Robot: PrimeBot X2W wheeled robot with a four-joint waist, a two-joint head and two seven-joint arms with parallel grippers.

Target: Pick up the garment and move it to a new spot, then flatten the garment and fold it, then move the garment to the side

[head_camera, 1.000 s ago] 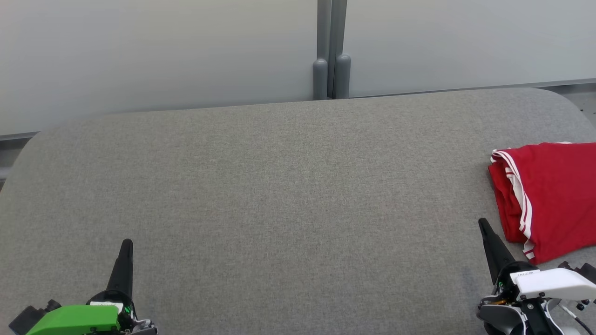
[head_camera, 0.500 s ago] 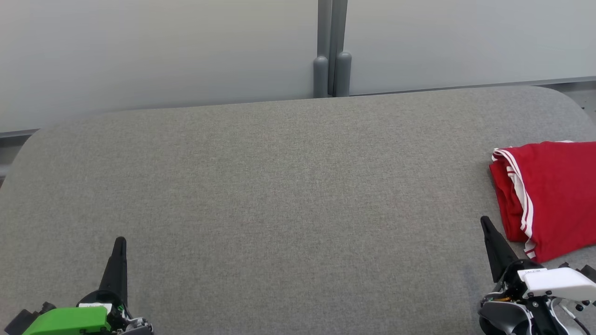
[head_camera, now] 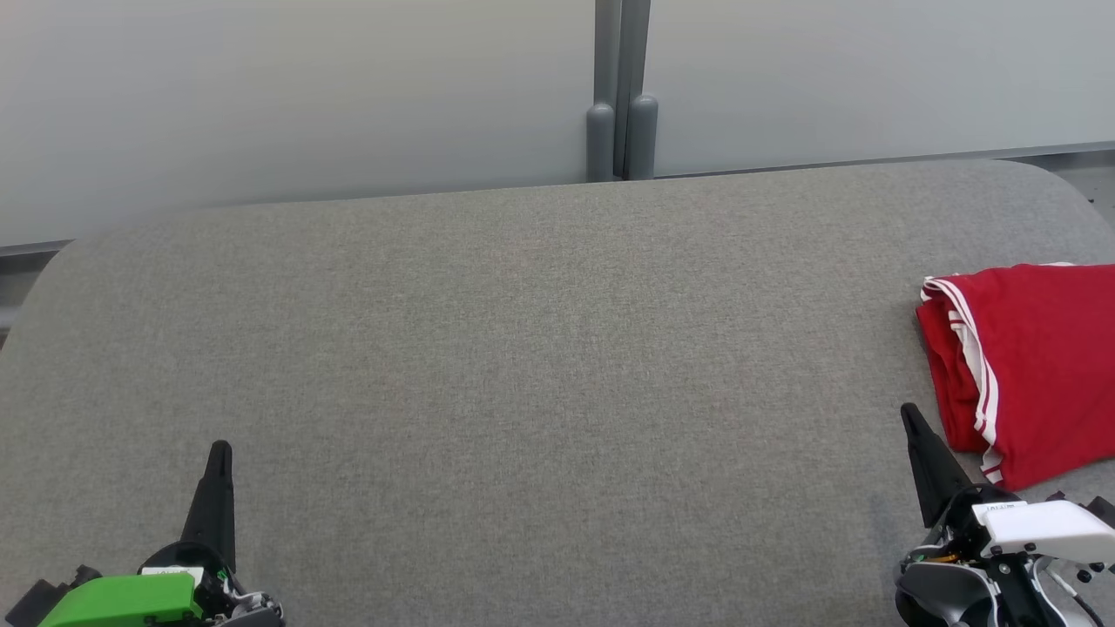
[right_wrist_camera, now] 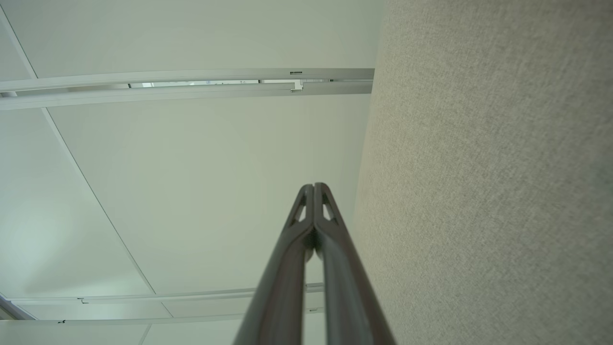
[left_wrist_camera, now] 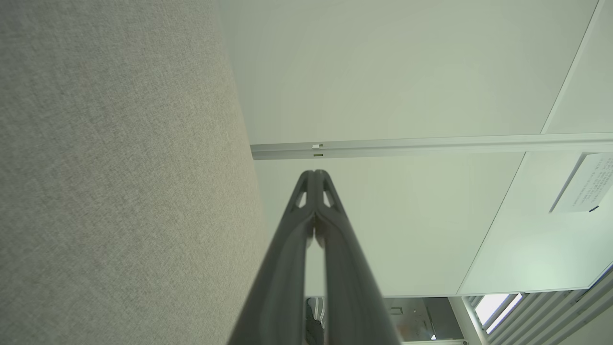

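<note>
Folded red fabric garment with white stripes [head_camera: 1037, 366] lies at right edge of grey cloth-covered worktop [head_camera: 523, 348], just beyond right tool [head_camera: 912, 420], not touching. Both tools clenched, empty; left tool [head_camera: 219, 453] well apart from garment.

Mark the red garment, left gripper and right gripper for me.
red garment [head_camera: 1041, 366], head view, middle of the visible red cloth.
left gripper [head_camera: 219, 451], head view, at the closed fingertips.
right gripper [head_camera: 910, 414], head view, at the closed fingertips.

Closed jaws beside grey fabric surface [left_wrist_camera: 110, 172], pale wall panels [left_wrist_camera: 383, 72] beyond.
</note>
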